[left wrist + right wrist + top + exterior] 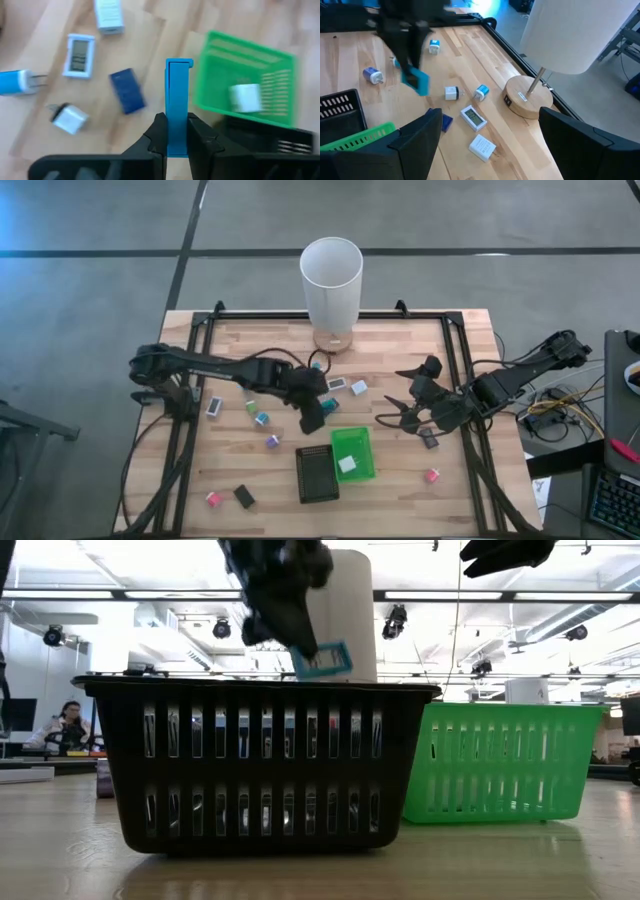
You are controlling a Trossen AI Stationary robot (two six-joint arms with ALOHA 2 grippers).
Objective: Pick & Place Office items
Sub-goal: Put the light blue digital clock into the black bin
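In the high view, we see the left pincer (312,418) at the frame's centre, just above the black slatted plastic basket (316,474) and beside the green slatted plastic basket (353,454) on the wooden desk (400,490). What it carries shows just right of its fingers here. The right pincer (400,413) hangs right of centre, fingers apart and empty. Small office pieces lie scattered: a pink block (431,475) at lower right, a purple one (272,441) left of the black basket.

In the low view, the black basket fills the centre and the green one sits right of it. The left pincer at upper centre is clamped on a flat blue rectangular clip (322,659), tilted, above the black basket's rim. We judge that a release here could drop the clip on the rim or outside; the tilt makes its fall hard to predict. Basket contents are hidden behind the walls.

In the left wrist view, the clip (177,107) stands edge-on between the closed fingers, gripped only at its lower end, so it could pivot or slip. A white cube (245,97) lies in the green basket at right; the black basket is cut off at the lower right.

In the right wrist view, the blurred left arm at upper left carries the clip over the desk. A tall white cylinder (572,30) on a round wooden base fills the upper right, cut off by the frame's edge.
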